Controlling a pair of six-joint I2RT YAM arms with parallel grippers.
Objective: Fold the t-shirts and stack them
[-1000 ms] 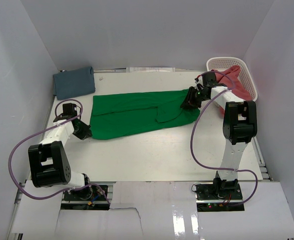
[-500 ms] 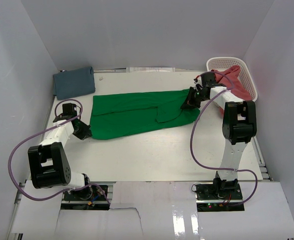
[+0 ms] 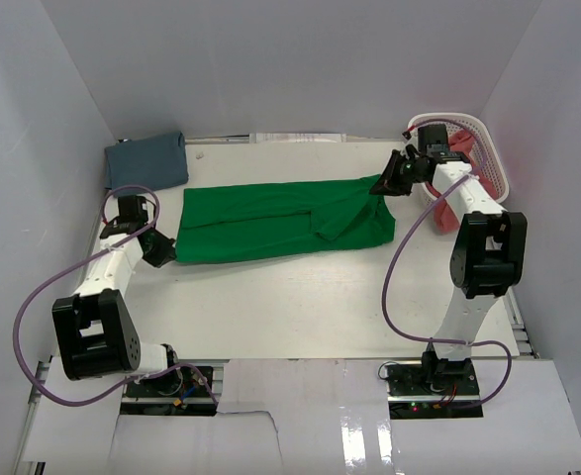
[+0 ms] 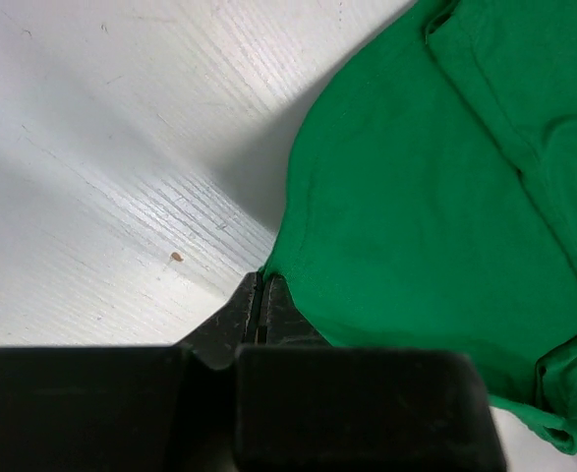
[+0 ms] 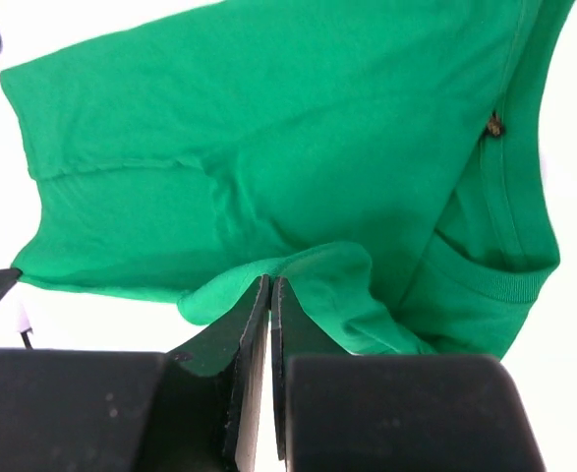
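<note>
White lattice basket, far right, contains the pinkish-red t-shirt. Left gripper: jaws closed, pinching the near-left corner of the green t-shirt, which lies spread mid-table. Right gripper: jaws closed, pinching a fold at its far-right edge. Both arms reach forward, low. Folded blue t-shirt lies far left.

The green t-shirt was plain bright green, the blue t-shirt dusty slate, the red t-shirt pinkish; lattice basket and table were white.
</note>
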